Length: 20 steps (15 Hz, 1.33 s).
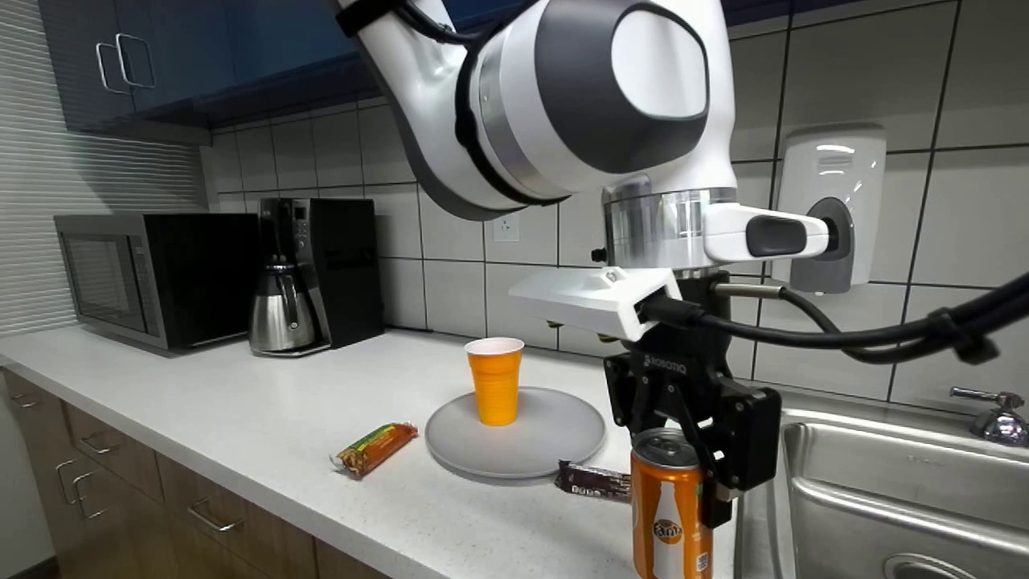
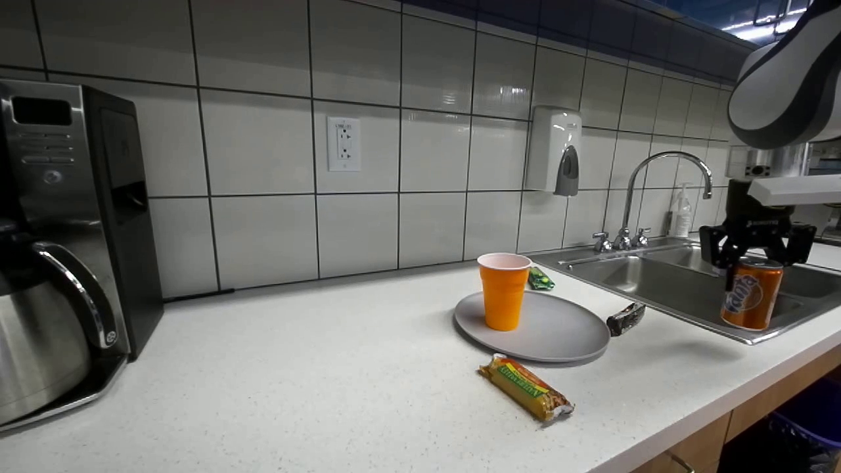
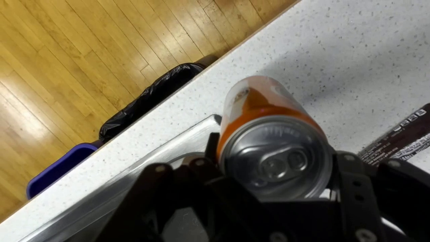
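Wrist view: gripper (image 3: 272, 156) clasps orange can (image 3: 272, 134), sink rim (image 3: 183, 145) and wrapped bar (image 3: 403, 136) nearby.

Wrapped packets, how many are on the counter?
3: an orange-yellow packet beside the plate, a dark packet between plate and sink, and a green packet toward the wall. The arm may hide more.
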{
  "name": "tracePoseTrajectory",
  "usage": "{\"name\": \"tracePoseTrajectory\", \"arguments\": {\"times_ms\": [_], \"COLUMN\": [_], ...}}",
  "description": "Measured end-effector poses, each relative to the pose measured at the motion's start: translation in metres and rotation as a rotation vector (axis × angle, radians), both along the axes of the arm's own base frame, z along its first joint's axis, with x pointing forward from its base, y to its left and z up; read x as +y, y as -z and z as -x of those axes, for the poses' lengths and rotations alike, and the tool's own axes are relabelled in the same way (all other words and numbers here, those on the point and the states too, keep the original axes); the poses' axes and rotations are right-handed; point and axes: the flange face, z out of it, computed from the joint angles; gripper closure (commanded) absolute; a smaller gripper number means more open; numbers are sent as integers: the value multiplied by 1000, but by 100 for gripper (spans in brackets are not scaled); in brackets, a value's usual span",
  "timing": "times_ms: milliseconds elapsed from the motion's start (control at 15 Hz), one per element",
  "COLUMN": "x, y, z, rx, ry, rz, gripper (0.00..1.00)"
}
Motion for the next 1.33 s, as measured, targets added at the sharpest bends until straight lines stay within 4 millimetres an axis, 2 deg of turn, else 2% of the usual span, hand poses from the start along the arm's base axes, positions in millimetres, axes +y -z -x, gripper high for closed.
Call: {"name": "tracePoseTrajectory", "arguments": {"times_ms": [1333], "x": [-4], "y": [35], "z": [-2], "rx": [52], "ry": [-44], "rz": [-28], "gripper": [61]}}
